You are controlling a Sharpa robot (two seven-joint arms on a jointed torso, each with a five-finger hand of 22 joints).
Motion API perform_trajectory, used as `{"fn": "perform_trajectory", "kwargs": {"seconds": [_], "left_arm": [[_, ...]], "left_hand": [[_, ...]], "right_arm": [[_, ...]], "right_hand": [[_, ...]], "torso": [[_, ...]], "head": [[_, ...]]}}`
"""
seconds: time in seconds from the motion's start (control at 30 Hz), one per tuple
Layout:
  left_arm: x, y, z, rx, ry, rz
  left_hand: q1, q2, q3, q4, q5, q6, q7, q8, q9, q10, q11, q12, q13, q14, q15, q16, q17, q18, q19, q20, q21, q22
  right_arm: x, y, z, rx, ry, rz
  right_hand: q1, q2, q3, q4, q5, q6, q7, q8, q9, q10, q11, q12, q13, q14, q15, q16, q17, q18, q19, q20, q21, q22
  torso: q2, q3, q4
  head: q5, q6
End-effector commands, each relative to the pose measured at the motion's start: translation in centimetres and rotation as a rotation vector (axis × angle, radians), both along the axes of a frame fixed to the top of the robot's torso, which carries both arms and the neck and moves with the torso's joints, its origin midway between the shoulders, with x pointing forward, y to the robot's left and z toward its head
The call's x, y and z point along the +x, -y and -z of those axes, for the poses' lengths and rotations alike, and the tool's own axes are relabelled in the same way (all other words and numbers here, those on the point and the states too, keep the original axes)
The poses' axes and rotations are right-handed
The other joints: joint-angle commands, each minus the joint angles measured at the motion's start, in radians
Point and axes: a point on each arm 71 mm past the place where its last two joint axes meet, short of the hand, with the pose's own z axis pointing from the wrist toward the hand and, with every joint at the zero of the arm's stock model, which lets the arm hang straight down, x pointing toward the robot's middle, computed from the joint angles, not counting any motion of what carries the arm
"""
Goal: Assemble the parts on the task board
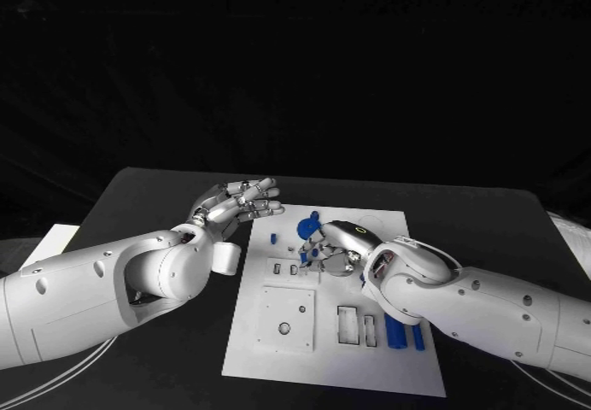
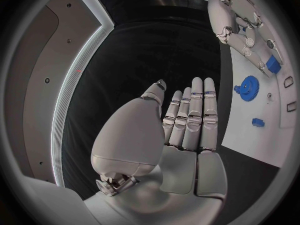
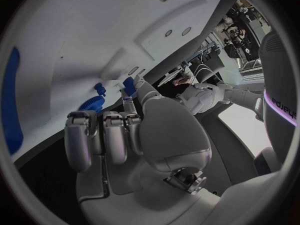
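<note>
The black table (image 1: 148, 196) carries the white task board (image 1: 295, 359) in its middle, with dark surroundings beyond the table's far edge. The left hand (image 1: 236, 202) is raised beside the board's far-left corner region, its fingers (image 2: 195, 116) straight, close together and released, holding nothing; past their tips lies bare black table, and to their side the board's edge. The right hand (image 1: 330, 248) is held above the board, its fingers (image 3: 94, 140) curled, with a small blue part (image 3: 129, 85) pinched at the fingertips over the board's surface. A blue gear (image 1: 308, 226) lies just beyond those fingertips, and a small blue block (image 1: 273, 237) sits near it, between the two hands. Behind the right hand, toward the wrist, long blue bars (image 1: 396, 331) lie beside rectangular slots (image 1: 357, 326) in the board.
</note>
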Motion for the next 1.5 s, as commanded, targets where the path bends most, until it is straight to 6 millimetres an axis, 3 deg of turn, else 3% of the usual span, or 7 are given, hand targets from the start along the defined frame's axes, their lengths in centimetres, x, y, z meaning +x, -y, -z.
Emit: {"fn": "perform_trajectory", "kwargs": {"seconds": [0.03,0.3,0.97,1.2,1.5], "left_arm": [[-0.10,0.28,-0.17,-0.017,0.011,0.020],[-0.11,0.36,-0.18,-0.019,0.010,0.022],[-0.07,0.36,-0.15,-0.018,0.010,0.022],[-0.05,0.34,-0.14,-0.018,0.010,0.022],[-0.02,0.26,-0.12,-0.017,0.009,0.020]], "left_hand": [[0.008,0.001,0.004,-0.002,-0.003,0.006,0.001,-0.005,0.000,0.002,0.002,-0.004,0.000,0.002,-0.002,-0.002,0.001,0.005,0.003,0.003,-0.004,-0.001],[0.008,0.002,0.006,-0.003,-0.003,0.007,0.001,-0.005,0.000,0.003,0.002,-0.003,0.000,0.002,-0.002,-0.003,0.002,0.005,0.004,0.003,-0.004,-0.002],[0.008,0.002,0.006,-0.003,-0.003,0.007,0.001,-0.005,0.000,0.003,0.002,-0.003,0.000,0.002,-0.002,-0.003,0.002,0.005,0.004,0.003,-0.004,-0.002],[0.008,0.002,0.006,-0.003,-0.003,0.007,0.001,-0.005,0.000,0.003,0.002,-0.003,0.000,0.002,-0.002,-0.003,0.002,0.005,0.004,0.003,-0.004,-0.002],[0.008,0.002,0.006,-0.003,-0.003,0.007,0.001,-0.005,0.000,0.003,0.002,-0.003,0.000,0.002,-0.002,-0.003,0.002,0.005,0.004,0.003,-0.004,-0.002]], "right_arm": [[-0.08,-0.21,0.45,-0.082,0.015,-0.012],[-0.29,-0.66,0.76,-0.116,0.007,-0.031],[-0.63,-0.97,1.28,-0.170,-0.006,-0.051],[-0.63,-0.79,1.38,-0.197,0.000,-0.042],[-0.67,-0.60,1.37,-0.220,0.016,-0.029]], "right_hand": [[-0.002,0.003,0.018,0.016,0.003,0.042,-0.032,0.009,0.006,0.105,-0.005,0.000,0.263,0.097,-0.004,0.000,0.227,-0.020,0.049,-0.008,0.004,0.148],[-0.006,0.001,0.018,0.016,0.003,0.042,-0.032,0.009,0.006,0.105,-0.005,0.000,0.263,0.097,-0.004,0.000,0.227,-0.020,0.049,-0.008,0.003,0.148],[-0.016,-0.010,0.017,0.017,0.000,0.043,-0.032,0.007,0.006,0.105,-0.005,0.000,0.263,0.096,-0.004,-0.001,0.225,-0.020,0.048,-0.008,0.003,0.147],[-0.029,-0.025,0.016,0.017,-0.004,0.035,-0.028,0.000,0.004,0.105,-0.002,0.000,0.263,0.095,-0.003,-0.004,0.218,-0.019,0.047,-0.008,0.001,0.144],[-0.050,-0.060,0.012,0.020,-0.003,-0.001,-0.010,-0.024,-0.006,0.095,0.013,-0.022,0.252,0.094,0.010,-0.007,0.212,-0.019,0.045,0.001,-0.001,0.141]], "torso": [[0.001,0.0008,-0.0007],[0.000,0.0030,0.0001],[0.001,0.0019,0.0006],[0.001,0.0020,-0.0001],[0.001,0.0024,0.0003]], "head": [[-0.002,-0.002],[-0.004,-0.003],[-0.007,-0.007],[-0.007,-0.007],[-0.009,-0.008]]}}
